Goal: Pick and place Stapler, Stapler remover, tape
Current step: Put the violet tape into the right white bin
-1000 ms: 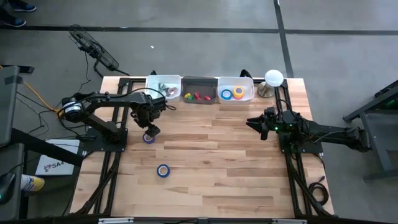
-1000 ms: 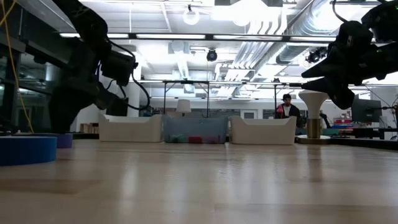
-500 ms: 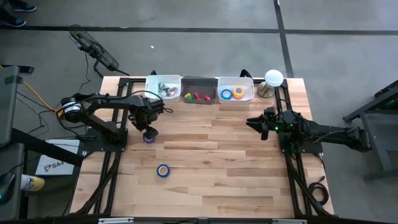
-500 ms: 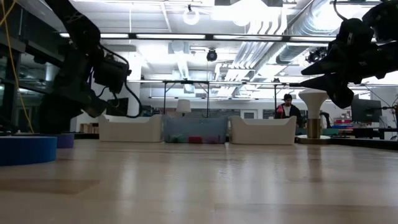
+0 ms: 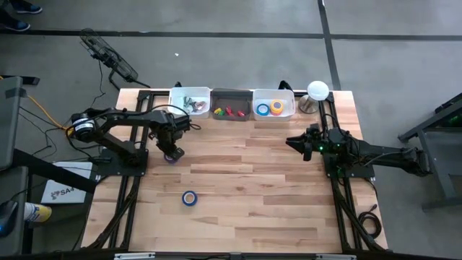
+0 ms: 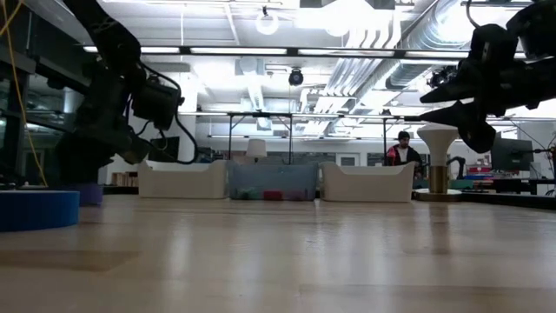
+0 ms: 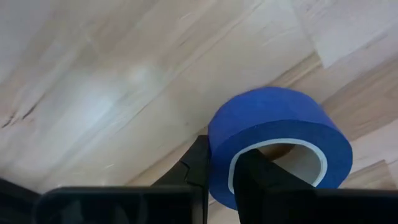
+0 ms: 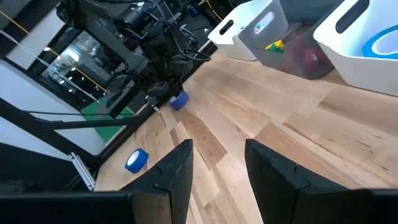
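A blue tape roll [image 7: 277, 143] lies flat on the table in front of the left bin, and my left gripper [image 7: 224, 177] is shut on its wall; the high view shows the gripper [image 5: 172, 153] covering it. A second blue tape roll [image 5: 189, 198] lies flat nearer the table's middle front. Blue and yellow tape rolls sit in the right white bin [image 5: 274, 105]. My right gripper [image 5: 292, 142] hangs open above the table's right side, with nothing between its fingers. The staplers and the stapler removers are in the left white bin and the grey bin. My left gripper pinches the roll's wall [image 7: 219, 163] on the side nearest the wrist camera. One finger [image 7: 264, 180] stands inside the open centre and the other finger [image 7: 196, 168] outside. The fingers come from above, pointing down. The roll lies flat on the table.
Three bins stand in a row at the far edge: a white one [image 5: 190, 102] with small silvery and green pieces, a grey one [image 5: 231, 105] with small red and yellow pieces, and the right white one. A white globe on a stand [image 5: 317, 90] is at the back right.
My left gripper has come down over the blue roll in front of the left bin and has shut on its wall. The roll has stayed flat where it was.
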